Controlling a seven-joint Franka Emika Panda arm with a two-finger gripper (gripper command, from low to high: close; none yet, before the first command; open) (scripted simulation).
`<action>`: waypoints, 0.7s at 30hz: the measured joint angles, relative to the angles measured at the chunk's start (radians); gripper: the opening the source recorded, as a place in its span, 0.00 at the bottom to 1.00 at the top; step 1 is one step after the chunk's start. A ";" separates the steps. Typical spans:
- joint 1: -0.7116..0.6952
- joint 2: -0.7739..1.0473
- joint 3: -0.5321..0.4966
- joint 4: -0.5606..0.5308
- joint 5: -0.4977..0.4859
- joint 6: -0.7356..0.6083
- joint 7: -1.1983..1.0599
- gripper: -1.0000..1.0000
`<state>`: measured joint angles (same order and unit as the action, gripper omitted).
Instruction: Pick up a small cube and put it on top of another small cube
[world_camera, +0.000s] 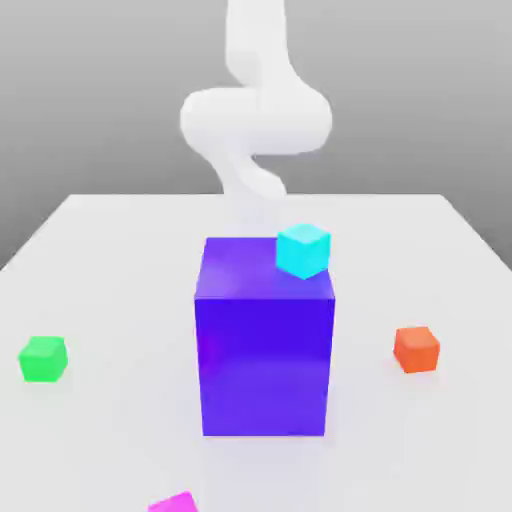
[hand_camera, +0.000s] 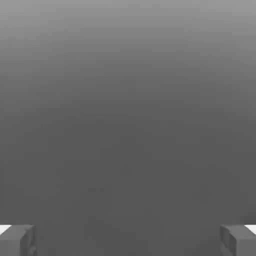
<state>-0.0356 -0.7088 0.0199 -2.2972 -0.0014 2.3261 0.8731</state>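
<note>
The small magenta cube (world_camera: 175, 502) lies on the white table at the near edge of the exterior view, partly cut off by the frame. A green cube (world_camera: 43, 358) sits toward the exterior view's left and an orange cube (world_camera: 416, 349) toward its right. A cyan cube (world_camera: 303, 250) rests on the far right corner of the tall blue-purple block (world_camera: 265, 350). The white arm (world_camera: 255, 120) rises behind that block. In the hand view my gripper (hand_camera: 128, 241) is open, its grey fingertips (hand_camera: 17, 241) wide apart with nothing between them, facing a plain grey backdrop.
The blue-purple block stands in the middle of the white table (world_camera: 120, 260), between the arm and the magenta cube. Bare table surface lies around the green and orange cubes and along both sides of the block.
</note>
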 joint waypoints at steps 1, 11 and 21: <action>-0.015 0.039 0.009 0.001 -0.001 0.011 0.032 0.50; -0.130 0.405 0.073 0.012 -0.040 0.116 0.348 0.50; -0.186 0.767 0.073 0.023 -0.087 0.219 0.668 0.50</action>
<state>-0.2211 0.0587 0.0930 -2.2738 -0.0881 2.5453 1.5411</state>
